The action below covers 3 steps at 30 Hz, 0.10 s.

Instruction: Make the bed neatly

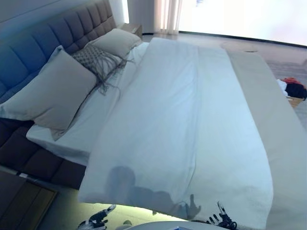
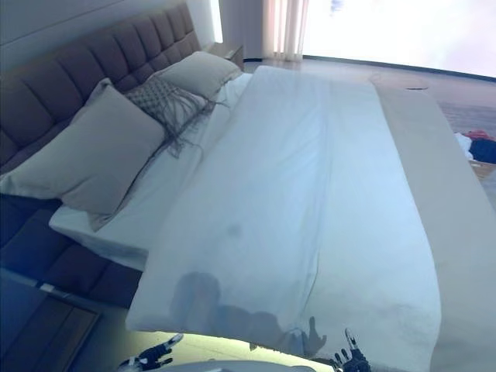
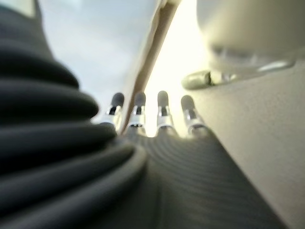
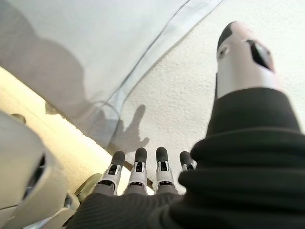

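Note:
A white duvet (image 1: 187, 120) lies spread over the bed, its near edge (image 1: 158, 203) hanging over the bed's side. Beyond its right edge a beige sheet (image 1: 280, 124) shows. At the head, on the left, lie a large beige pillow (image 1: 53, 91), a patterned fringed cushion (image 1: 98, 60) and a second beige pillow (image 1: 117, 42). My left hand (image 1: 98, 218) hangs low, near the duvet's lower left corner, fingers (image 3: 162, 112) straight, holding nothing. My right hand (image 1: 221, 219) is over the duvet's near edge, fingers (image 4: 138, 167) straight and empty.
A grey tufted headboard (image 1: 43, 45) runs along the left. A dark wooden nightstand (image 1: 21, 199) stands at the lower left. A basket with red and black things (image 1: 292, 91) sits on the floor at right. Curtains (image 1: 168, 14) hang at the back.

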Tool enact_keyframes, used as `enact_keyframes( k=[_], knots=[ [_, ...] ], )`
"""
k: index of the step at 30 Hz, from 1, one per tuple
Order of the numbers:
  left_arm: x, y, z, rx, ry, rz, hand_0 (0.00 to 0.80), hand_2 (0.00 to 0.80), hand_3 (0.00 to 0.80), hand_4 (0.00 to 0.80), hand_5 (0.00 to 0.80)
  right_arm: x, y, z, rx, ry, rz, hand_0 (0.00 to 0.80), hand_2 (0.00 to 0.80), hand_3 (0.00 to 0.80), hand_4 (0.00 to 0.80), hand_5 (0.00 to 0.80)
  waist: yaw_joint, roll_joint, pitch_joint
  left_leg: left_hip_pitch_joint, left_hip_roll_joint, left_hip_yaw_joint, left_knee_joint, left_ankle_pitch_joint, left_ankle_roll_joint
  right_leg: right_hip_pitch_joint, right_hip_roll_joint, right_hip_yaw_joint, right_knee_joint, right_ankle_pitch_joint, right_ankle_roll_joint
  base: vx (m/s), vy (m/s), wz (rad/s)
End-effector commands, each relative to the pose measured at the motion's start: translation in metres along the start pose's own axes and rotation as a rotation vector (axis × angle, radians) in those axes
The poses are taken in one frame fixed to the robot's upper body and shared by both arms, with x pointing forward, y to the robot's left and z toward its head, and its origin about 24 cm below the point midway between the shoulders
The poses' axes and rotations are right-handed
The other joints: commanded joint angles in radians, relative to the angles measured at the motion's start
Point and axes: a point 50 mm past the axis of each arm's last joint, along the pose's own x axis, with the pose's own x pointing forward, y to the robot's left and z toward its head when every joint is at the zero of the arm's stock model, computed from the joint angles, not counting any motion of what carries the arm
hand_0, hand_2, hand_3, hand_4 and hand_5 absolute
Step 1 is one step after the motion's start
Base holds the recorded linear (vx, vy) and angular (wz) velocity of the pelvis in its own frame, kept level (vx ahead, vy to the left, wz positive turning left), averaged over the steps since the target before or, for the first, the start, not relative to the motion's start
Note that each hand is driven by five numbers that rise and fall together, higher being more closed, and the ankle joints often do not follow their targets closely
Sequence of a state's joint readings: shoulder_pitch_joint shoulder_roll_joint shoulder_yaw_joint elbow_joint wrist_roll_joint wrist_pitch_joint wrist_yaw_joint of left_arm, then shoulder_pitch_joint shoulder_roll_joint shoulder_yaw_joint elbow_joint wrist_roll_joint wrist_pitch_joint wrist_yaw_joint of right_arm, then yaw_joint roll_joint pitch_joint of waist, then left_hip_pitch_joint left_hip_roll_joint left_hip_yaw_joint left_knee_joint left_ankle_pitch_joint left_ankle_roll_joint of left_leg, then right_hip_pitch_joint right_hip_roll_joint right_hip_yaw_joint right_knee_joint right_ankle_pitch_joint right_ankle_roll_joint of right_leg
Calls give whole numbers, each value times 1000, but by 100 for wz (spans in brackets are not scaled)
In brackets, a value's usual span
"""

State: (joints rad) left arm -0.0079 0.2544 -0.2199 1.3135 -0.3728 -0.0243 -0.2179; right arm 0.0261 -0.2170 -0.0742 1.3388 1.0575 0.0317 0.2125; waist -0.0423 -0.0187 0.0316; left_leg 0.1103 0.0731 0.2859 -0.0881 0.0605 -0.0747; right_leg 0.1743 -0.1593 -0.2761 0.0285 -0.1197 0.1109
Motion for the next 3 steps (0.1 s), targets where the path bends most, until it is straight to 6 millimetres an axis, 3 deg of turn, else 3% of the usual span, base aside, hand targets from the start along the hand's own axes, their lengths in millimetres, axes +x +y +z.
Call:
enact_keyframes(
  k=[1,3],
  knots=[
    [4,-6,22,-40,-36,-21,0,0,0,0,0,5,20,21,-55,-54,46,0,0,0,0,0,4,43,17,64,15,-4,12,-100,8,-51,-7,-10,-79,149,32,59,8,-12],
    [3,-2,23,-95,-49,-8,0,0,0,0,0,4,18,24,-61,-58,37,0,0,0,0,0,6,43,13,67,16,-7,12,-100,7,-47,-7,-10,-80,149,32,47,2,-8]
  ],
)
